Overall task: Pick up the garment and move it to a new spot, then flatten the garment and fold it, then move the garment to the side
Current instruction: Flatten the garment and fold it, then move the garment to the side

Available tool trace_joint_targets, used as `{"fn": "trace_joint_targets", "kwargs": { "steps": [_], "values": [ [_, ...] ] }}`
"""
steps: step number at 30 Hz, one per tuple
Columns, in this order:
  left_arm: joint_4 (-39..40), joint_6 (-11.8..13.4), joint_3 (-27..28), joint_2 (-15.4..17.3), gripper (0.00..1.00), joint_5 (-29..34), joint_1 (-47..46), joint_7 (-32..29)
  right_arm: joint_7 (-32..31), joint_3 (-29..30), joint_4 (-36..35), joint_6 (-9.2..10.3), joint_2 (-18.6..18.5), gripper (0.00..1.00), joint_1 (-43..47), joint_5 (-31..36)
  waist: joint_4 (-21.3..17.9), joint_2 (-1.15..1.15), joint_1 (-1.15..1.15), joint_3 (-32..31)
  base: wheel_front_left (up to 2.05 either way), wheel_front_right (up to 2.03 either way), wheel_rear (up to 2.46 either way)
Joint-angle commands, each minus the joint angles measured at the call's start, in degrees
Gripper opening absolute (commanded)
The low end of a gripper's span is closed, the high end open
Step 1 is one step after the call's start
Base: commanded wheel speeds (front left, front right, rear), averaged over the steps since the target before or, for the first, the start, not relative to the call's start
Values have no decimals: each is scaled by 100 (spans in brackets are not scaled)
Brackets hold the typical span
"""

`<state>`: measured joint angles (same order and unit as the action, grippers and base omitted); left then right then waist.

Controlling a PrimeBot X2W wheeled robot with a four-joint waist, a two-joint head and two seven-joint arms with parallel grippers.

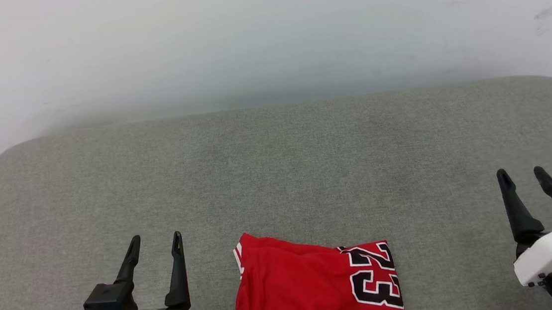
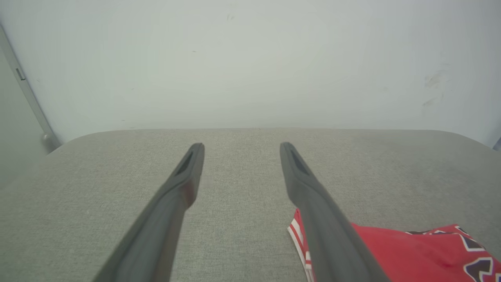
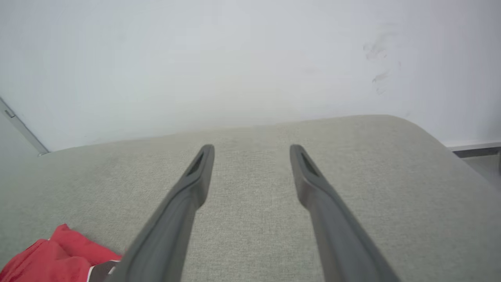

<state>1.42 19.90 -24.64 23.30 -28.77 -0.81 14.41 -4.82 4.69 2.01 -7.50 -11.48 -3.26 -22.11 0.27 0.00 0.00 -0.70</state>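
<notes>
The garment (image 1: 313,291) lies at the bottom centre of the head view as a compact, roughly rectangular red bundle. A black "23" shows on its right part and a strip of red-and-white trim along its left edge. It rests on the grey fabric-covered desk (image 1: 278,175), and its near end is cut off by the bottom of the frame.

The left gripper (image 1: 156,238) sits at the lower left, near the garment's left edge but not touching it. The right gripper (image 1: 521,172) sits at the far right, well apart from the cloth. Both have their fingers (image 2: 188,184) spread wide with nothing between them.

With both grippers empty, the step in hand looks like taking hold of the garment to move it — whether to a new spot or off to the side cannot be told from the bundle alone.

To do it well:
- Bring each gripper in from its own side so the two hold opposite edges and the layers stay together.
- Come in low, with one finger sliding under the bottom layer, since pinching only the top sheet would peel the bundle open.
- Lift evenly — if one side leads, the cloth will sag and unfold.
- The right gripper has more ground to cover, so time the closing for when both are in place.
</notes>
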Motion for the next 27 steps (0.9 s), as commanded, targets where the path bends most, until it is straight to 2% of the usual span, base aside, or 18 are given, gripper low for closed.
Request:
{"fn": "trace_joint_targets", "kwargs": {
  "steps": [1,4,12,27],
  "values": [
    [-22,25,43,-10,100,37,75,45,33,43,-210,2,116,100,157,207,-17,0,0,-30,0,0,0],
    [-59,22,115,-29,100,53,150,58,98,78,-613,2,286,100,413,635,-32,0,0,-89,0,0,0],
    [-155,-22,257,-125,100,130,340,84,152,-117,-1082,1,566,100,874,1154,-25,0,0,-214,0,0,0],
    [-298,-323,561,-338,100,410,457,90,-152,-151,-1387,1,729,100,1132,1165,71,0,0,-290,0,0,0]
  ]
}}
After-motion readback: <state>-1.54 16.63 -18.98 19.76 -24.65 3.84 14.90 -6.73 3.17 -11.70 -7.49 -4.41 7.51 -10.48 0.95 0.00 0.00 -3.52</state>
